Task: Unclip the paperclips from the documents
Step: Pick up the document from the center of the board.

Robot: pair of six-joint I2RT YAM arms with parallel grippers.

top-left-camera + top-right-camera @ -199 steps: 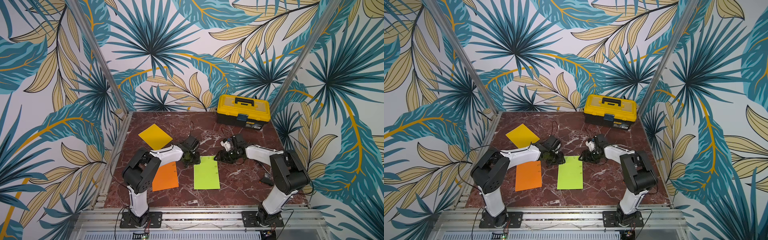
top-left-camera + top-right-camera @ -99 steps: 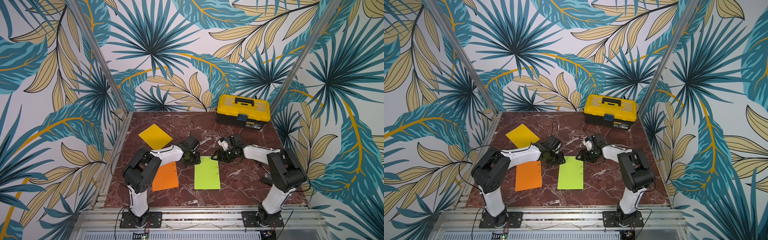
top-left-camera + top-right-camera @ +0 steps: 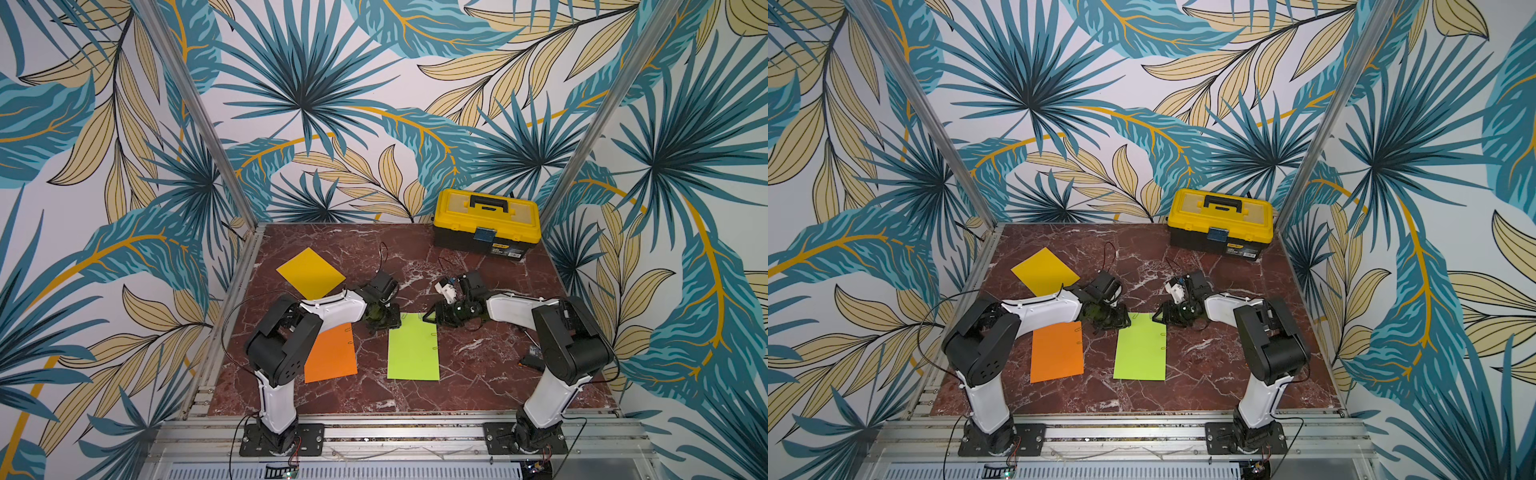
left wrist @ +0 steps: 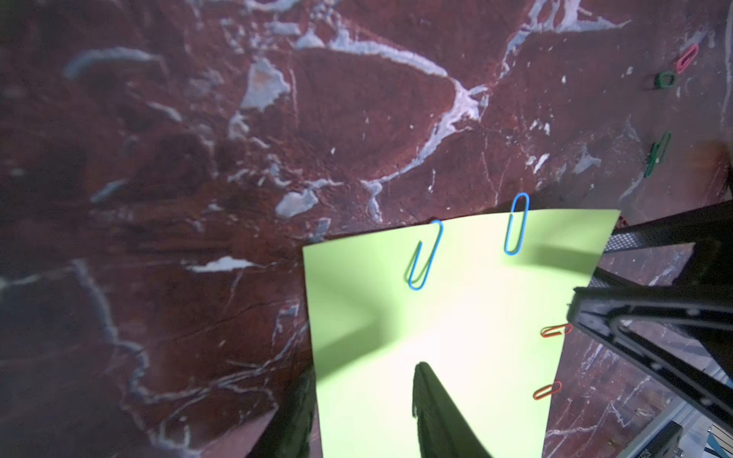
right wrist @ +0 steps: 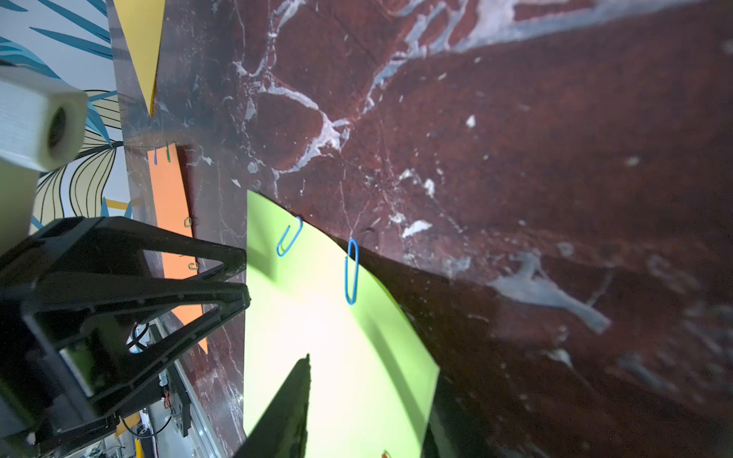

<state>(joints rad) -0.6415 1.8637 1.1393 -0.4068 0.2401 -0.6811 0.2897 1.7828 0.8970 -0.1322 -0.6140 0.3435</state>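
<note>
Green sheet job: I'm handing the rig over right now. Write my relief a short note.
Grippers: left gripper part open, one finger over the green sheet at its far left corner; right gripper part open at the far right corner. No clip seen in either.
Done: three loose clips lie on the table; the yellow sheet, back left, shows none.
To do: green sheet carries two blue clips and two red clips; orange sheet, four clips.
</note>
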